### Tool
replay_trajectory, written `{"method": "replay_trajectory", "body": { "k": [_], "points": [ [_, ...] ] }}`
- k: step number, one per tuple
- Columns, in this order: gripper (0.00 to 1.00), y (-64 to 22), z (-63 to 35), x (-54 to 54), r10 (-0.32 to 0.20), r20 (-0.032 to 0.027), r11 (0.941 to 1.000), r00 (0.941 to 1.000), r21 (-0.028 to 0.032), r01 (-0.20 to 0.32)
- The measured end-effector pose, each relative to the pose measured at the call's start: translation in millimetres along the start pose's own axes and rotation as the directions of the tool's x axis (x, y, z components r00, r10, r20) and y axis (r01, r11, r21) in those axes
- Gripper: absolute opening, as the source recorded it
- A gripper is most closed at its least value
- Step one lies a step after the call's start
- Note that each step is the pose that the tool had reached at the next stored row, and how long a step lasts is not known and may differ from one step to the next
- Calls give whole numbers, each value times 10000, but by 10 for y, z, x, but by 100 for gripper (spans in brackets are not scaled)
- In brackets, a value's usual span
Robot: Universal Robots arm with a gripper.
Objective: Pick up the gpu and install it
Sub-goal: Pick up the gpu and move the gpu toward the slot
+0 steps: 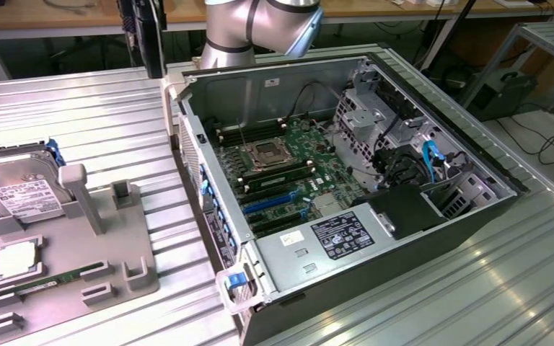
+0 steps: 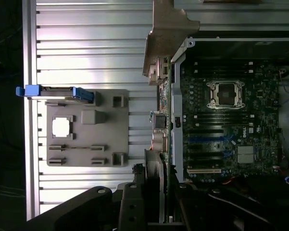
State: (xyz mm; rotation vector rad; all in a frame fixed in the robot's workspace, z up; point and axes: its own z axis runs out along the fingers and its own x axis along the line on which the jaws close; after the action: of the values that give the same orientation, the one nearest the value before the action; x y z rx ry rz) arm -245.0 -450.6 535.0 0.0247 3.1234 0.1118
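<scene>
Partly closed hand (image 2: 164, 192) grips the gpu (image 2: 166, 113) at the board end opposite its bracket (image 2: 168, 33). The card seems light, stiff and fragile. The case (image 1: 257, 90) spreads toward 4 o'clock in the exterior view.

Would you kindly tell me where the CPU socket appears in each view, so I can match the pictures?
Exterior view: CPU socket near the picture's centre, on the motherboard inside the open case.
Wrist view: CPU socket on the motherboard, across the held gpu from the grey parts holder.
Shared landmark: the blue slots beside the socket, in both views.
</scene>
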Motion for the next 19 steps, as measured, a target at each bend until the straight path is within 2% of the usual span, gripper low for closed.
{"method": "replay_trajectory", "body": {
  "k": [10, 19],
  "points": [
    [27, -5, 72, -32, -2, 14, 10000, 10000, 1, 2],
    [27, -3, 91, -198, -1, 15, 10000, 10000, 0, 1]
  ]
}}
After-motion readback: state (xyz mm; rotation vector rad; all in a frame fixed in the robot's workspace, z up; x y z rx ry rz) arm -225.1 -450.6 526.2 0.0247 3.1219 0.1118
